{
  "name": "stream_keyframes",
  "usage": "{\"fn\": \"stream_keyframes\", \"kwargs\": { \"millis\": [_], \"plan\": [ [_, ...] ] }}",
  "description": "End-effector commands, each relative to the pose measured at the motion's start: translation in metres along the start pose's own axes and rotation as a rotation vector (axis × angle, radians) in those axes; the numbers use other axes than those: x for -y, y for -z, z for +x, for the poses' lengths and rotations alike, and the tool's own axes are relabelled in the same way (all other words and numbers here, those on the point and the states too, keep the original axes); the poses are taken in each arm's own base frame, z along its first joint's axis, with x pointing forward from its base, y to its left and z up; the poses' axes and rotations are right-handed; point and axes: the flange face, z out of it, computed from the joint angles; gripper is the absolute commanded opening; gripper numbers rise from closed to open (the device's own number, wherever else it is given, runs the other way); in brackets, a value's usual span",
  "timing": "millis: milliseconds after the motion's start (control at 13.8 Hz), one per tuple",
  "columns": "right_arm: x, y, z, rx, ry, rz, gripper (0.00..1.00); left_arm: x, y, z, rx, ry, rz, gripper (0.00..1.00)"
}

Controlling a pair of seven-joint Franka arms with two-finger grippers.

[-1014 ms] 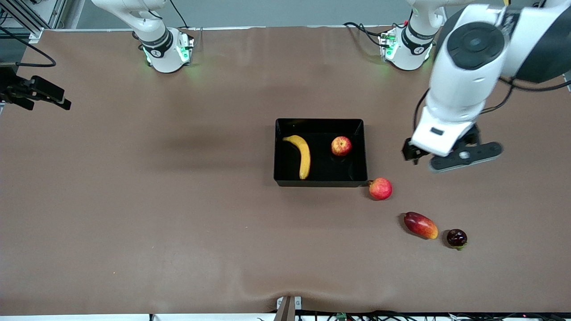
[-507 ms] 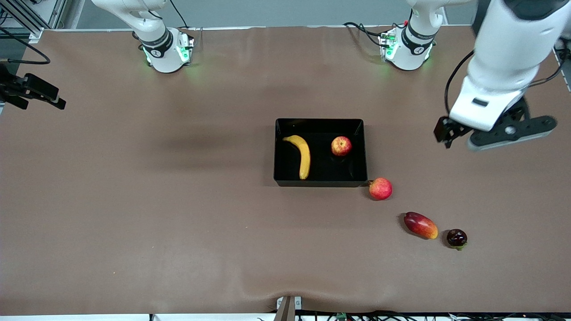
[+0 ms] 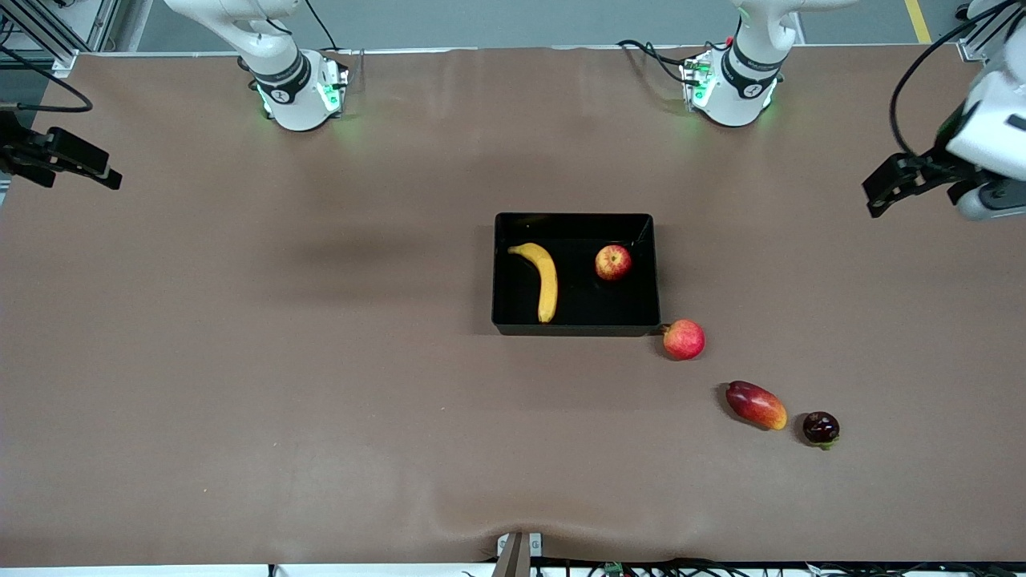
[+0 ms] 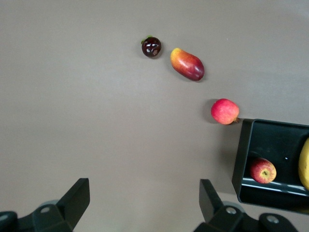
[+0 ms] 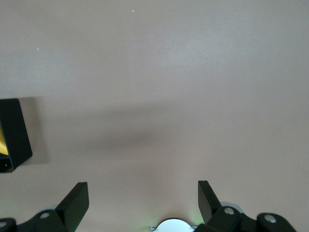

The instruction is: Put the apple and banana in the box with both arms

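We observed the brown counter (image 3: 321,361) carrying every item. The left arm (image 3: 990,120) stood at its own end of the counter, and the right arm (image 3: 264,48) reached off toward its own end. The box (image 3: 574,326) sat near the counter's middle. The banana (image 3: 544,279) lay inside the box along the wall toward the right arm's end. The apple (image 3: 613,262) rested inside the box toward the left arm's end, apart from the banana.

The left tool (image 4: 142,203) hung over bare counter at the left arm's end, fingers spread fully and gripping nothing. The right tool (image 5: 142,203) hung over bare counter at the right arm's end, likewise fully spread and empty.

Outside the box, a mango (image 3: 756,405) lay nearer the camera. A pink-red fruit (image 3: 684,339) sat just beside the box's corner. A dark fruit (image 3: 821,428) lay close beside the mango.
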Motion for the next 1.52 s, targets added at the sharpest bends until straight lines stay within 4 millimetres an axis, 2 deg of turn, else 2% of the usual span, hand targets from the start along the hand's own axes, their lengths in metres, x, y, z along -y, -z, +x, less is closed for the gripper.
{"fn": "stream_keyframes", "kwargs": {
  "millis": [0, 145, 652, 941, 1158, 1448],
  "plan": [
    [-0.002, 0.006, -0.008, 0.018, -0.072, -0.004, 1.0, 0.014, 0.009, -0.014, -0.006, -0.036, -0.042, 1.0],
    [0.0, 0.005, -0.008, 0.023, -0.066, -0.025, 1.0, 0.015, 0.013, -0.016, -0.013, -0.047, -0.043, 1.0],
    [0.004, 0.004, -0.008, 0.023, -0.051, -0.029, 1.0, 0.016, 0.003, -0.009, 0.007, -0.056, -0.059, 1.0],
    [0.002, 0.004, -0.008, 0.025, -0.054, -0.029, 1.0, 0.013, -0.002, -0.014, 0.016, -0.048, -0.056, 1.0],
    [0.001, 0.005, -0.008, 0.023, -0.057, -0.028, 1.0, 0.014, 0.001, -0.021, 0.003, -0.048, -0.058, 1.0],
    [0.001, 0.008, -0.009, 0.017, -0.056, -0.026, 1.0, 0.02, 0.009, -0.015, -0.011, -0.055, -0.061, 1.0]
  ]
}}
